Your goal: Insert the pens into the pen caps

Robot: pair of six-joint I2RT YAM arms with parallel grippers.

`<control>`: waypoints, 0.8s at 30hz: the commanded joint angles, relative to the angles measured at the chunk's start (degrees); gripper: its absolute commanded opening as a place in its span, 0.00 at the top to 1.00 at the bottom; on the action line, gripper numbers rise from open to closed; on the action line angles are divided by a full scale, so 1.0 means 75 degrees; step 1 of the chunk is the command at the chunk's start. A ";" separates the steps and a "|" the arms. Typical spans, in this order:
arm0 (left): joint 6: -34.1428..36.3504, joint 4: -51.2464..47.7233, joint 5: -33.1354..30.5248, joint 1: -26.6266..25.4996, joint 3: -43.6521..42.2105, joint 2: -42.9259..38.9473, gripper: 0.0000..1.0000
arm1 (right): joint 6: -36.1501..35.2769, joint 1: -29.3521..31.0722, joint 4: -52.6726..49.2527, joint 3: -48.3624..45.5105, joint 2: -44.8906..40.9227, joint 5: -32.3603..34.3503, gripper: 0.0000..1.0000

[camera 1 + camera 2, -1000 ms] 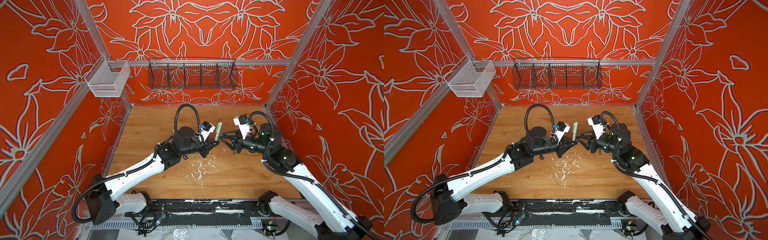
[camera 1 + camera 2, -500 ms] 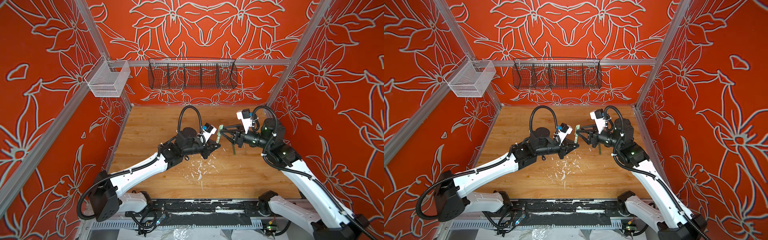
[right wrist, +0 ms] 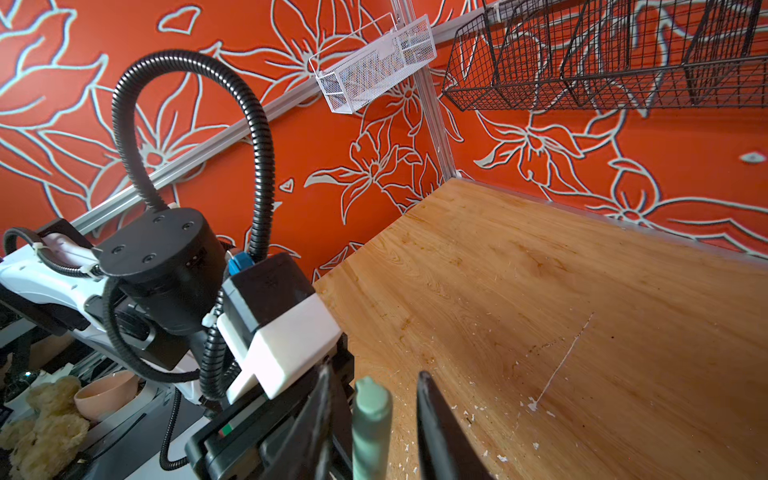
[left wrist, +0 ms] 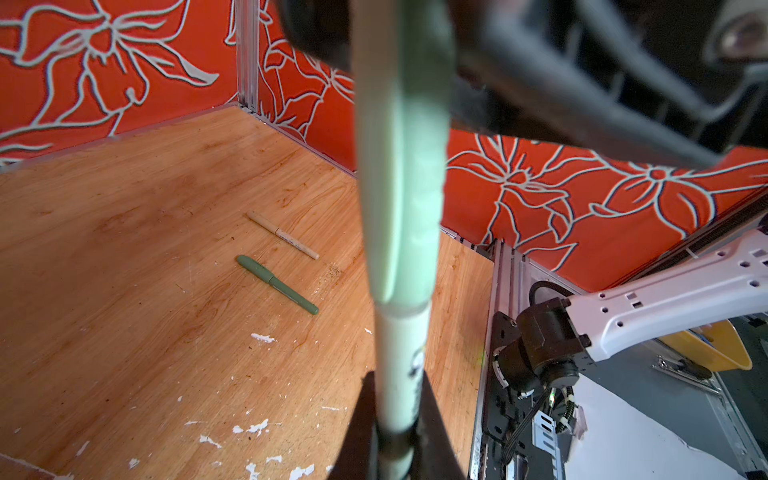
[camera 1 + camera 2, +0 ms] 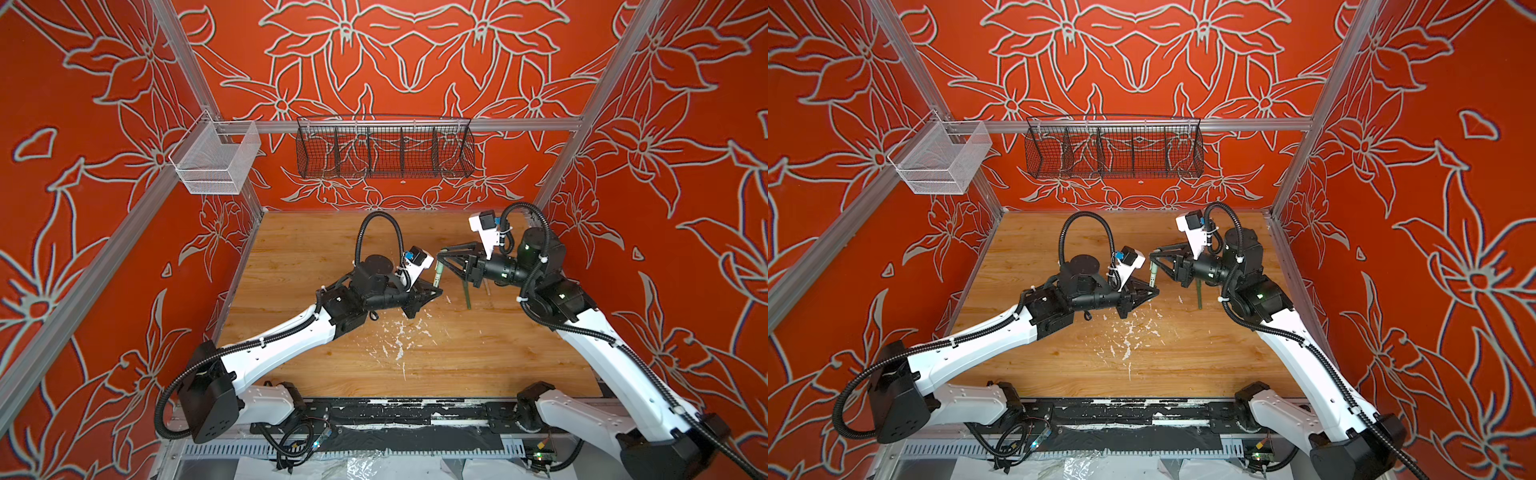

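We hold the pale green pen (image 4: 401, 353) off the table (image 5: 332, 257) near the middle of both top views, with the left end effector (image 5: 434, 291) clamped on its bare lower barrel. Its pale green cap (image 3: 371, 411) sits over the other end. The pen's long axis runs nearly up and down in the top views, from the left end effector below to the right end effector (image 5: 441, 255) above; how far it leans from upright we cannot tell. The right end effector reaches in from the right of the frame, across that axis, with its jaws parted, one on each side of the cap's end. The right wrist view shows a gap on both sides, so it grips nothing yet. The right arm is the nearer one to the cap. We judge the next move to be closing on the cap and pressing it along the pen's axis toward the left end effector; whether the cap is already fully seated we cannot tell. The dark green pen (image 4: 276, 284) and the tan pen (image 4: 283, 235) lie side by side on the table, right of centre beneath the right arm, and both look capped.
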 commanded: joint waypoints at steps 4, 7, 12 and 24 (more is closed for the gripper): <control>-0.0005 0.0216 0.0020 0.0037 0.0001 0.0086 1.00 | 0.0099 -0.0032 0.0341 0.0174 0.0011 -0.0359 0.82; -0.0046 0.0161 -0.0126 0.0037 0.0088 0.0142 1.00 | 0.0125 -0.0032 0.0373 0.0117 -0.0032 -0.0369 0.95; -0.0213 -0.0159 -0.0433 0.0094 0.0478 0.0248 1.00 | -0.0068 -0.0032 0.0146 0.0004 -0.0030 -0.0326 1.00; -0.0222 -0.0451 0.0051 0.0597 0.1381 0.0495 1.00 | -0.0594 -0.0022 -0.1020 -0.0283 0.0021 0.0240 1.00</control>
